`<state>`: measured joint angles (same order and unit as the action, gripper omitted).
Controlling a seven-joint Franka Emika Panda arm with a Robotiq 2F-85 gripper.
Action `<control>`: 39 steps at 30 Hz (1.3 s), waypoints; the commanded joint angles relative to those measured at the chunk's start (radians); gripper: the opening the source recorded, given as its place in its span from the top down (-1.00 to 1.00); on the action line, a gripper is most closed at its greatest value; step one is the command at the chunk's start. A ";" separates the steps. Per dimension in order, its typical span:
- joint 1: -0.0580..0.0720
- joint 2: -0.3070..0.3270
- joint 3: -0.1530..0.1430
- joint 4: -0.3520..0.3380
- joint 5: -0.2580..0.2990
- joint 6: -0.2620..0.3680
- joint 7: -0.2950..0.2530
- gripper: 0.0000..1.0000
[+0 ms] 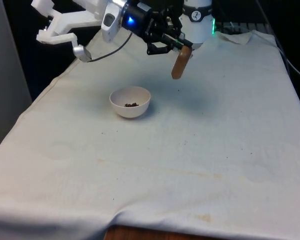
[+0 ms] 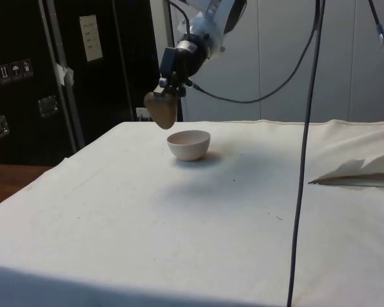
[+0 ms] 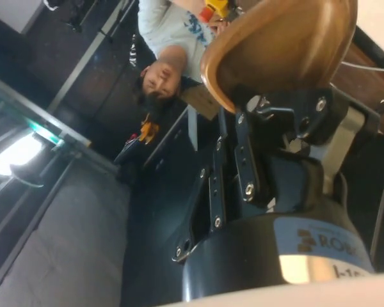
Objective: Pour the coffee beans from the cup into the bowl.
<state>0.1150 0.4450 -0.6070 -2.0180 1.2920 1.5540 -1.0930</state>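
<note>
A: In the front view, where is the cup?
B: The brown cup (image 1: pixel 180 64) hangs tipped in the air. The black end effector (image 1: pixel 176 46) is closed tight on it. The white bowl (image 1: pixel 130 102) sits lower down, toward the front view's left, with a few coffee beans (image 1: pixel 131 104) inside. There is lots of bare white cloth (image 1: pixel 200 160) around it on the worktop.

A: And the side view?
B: The cup (image 2: pixel 161 109) is up above the cloth, just beside the bowl (image 2: pixel 189 144). Dark cabinets (image 2: pixel 25 77) stand behind.

A: The wrist view?
B: The cup (image 3: pixel 281 45) is squeezed between the fingers (image 3: pixel 243 160). A person (image 3: pixel 169 45) is behind it.
</note>
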 commanded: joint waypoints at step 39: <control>0.013 -0.054 0.154 -0.006 -0.205 0.244 0.174 0.99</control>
<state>0.1160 0.3960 -0.4430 -2.0180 1.0900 1.7850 -0.9280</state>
